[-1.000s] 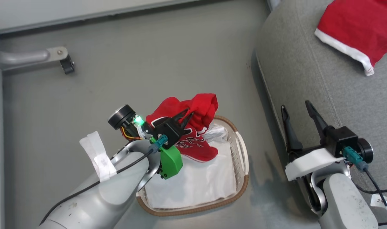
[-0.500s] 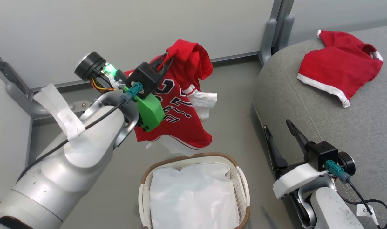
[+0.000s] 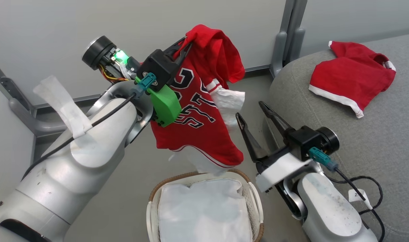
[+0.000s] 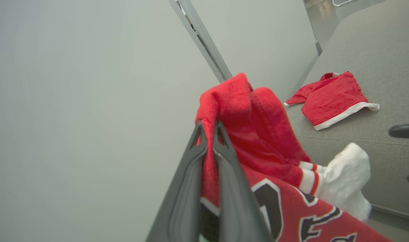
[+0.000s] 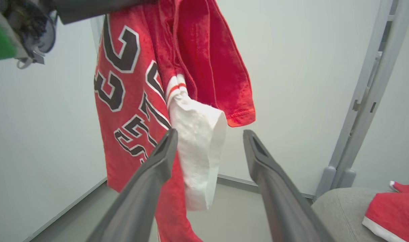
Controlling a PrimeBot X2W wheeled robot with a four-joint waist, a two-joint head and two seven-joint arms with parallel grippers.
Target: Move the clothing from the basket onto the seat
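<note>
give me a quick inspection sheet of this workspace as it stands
surface: grey floor; grey sofa seat on the right.
job's things: red jersey hangs above the basket, a white fabric piece dangling with it; red garment lies on the seat; basket holds a white liner.
clutter: nothing seen.
end effectors: left end effector shut on the red jersey; right end effector open, gripping nothing, close to the white fabric piece.
cables: black lead along the left forearm; black cable looped on the seat.
surroundings: pale wall panels, grey metal post.
</note>
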